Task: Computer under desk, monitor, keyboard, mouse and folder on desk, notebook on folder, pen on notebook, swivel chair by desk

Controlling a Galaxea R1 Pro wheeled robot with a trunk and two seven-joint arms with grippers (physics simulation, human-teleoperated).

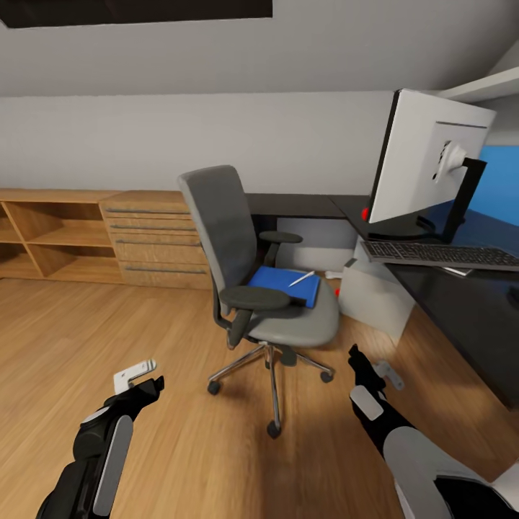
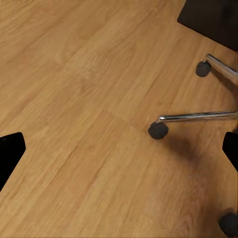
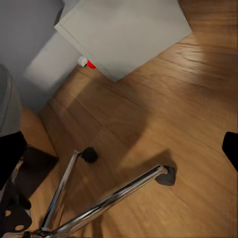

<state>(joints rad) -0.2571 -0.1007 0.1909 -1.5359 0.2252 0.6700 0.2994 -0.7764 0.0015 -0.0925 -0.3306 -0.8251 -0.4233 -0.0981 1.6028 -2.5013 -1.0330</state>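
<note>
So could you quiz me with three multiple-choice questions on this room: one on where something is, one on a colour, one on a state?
1. Where does the pen lie?
A. on the folder on the chair seat
B. on the floor
C. on the keyboard

2. What colour is the folder?
A. red
B. blue
C. green

3. The keyboard is
A. on the desk by the monitor
B. on the chair
C. on the shelf unit

Answers: 1 A, the white pen rests across the folder on the swivel chair. 2 B, plainly blue. 3 A, it lies on the desk before the monitor.

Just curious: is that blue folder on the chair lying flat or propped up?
Flat. The folder lies on the swivel chair seat, with the pen resting on it.
</note>
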